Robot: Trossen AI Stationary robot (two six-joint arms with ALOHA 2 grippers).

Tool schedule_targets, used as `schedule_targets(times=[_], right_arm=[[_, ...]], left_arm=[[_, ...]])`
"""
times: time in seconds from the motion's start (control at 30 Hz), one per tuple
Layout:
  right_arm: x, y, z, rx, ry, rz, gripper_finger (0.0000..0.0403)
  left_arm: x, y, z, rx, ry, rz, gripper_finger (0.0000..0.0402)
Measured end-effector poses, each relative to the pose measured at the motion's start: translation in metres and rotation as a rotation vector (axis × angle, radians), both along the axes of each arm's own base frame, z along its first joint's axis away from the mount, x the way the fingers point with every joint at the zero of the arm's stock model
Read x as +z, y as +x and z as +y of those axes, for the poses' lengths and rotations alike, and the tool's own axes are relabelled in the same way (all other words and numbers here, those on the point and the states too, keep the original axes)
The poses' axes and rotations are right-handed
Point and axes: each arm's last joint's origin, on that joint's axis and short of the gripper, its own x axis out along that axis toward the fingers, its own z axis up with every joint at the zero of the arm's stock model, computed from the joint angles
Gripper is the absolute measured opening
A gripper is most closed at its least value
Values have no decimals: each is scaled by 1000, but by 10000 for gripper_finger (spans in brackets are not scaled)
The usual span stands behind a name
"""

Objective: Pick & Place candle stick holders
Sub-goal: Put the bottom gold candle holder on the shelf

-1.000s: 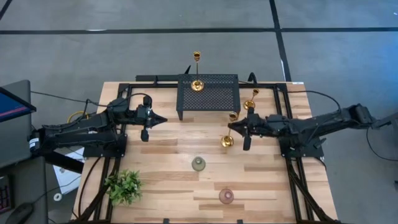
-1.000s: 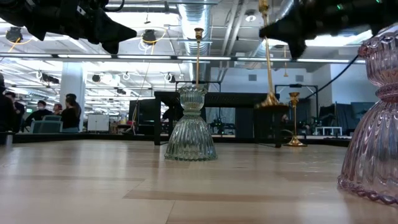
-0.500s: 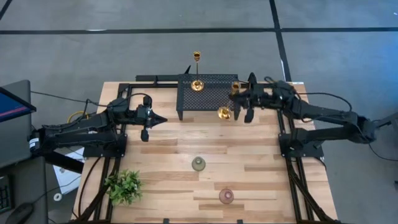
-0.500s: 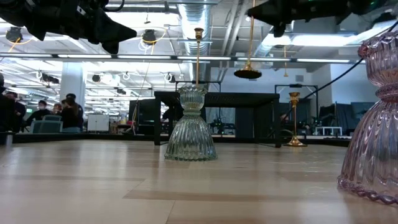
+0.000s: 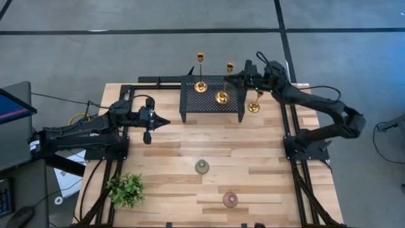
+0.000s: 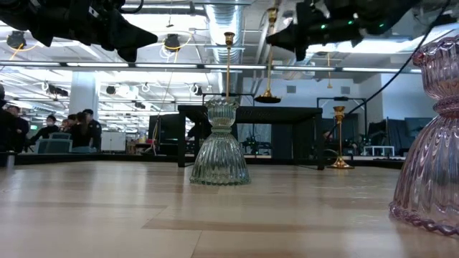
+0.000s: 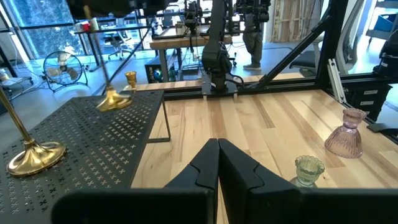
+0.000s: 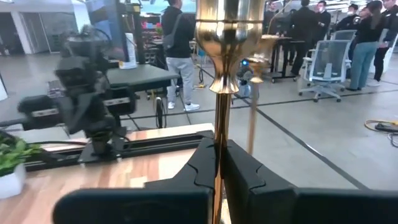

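We see that within 1 second the right gripper (image 5: 235, 77), jaws clamped on the stem of a slender shiny gold candlestick (image 5: 223, 96), has carried it from the wooden counter (image 5: 171, 164) to above the black perforated metal rack (image 5: 212, 101) (beside 1 already standing there), so placing looks near, while the left gripper (image 5: 166, 121) waits with jaws closed and empty.

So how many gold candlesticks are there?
3. One stands on the rack. One hangs over the rack, gripped by the right hand. One stands on the table right of the rack.
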Motion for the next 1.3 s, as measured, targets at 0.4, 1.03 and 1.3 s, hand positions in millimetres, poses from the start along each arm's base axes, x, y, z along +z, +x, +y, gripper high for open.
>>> schedule_targets(times=[0.4, 1.03, 1.3], right_arm=[[-5, 6, -47, -97, 14, 16, 0], [-22, 3, -67, -147, 51, 54, 0], [-23, 5, -69, -147, 40, 39, 0]], left_arm=[[0, 0, 0, 0, 0, -1, 8], [0, 0, 0, 0, 0, 1, 8], [0, 0, 0, 0, 0, 1, 8]])
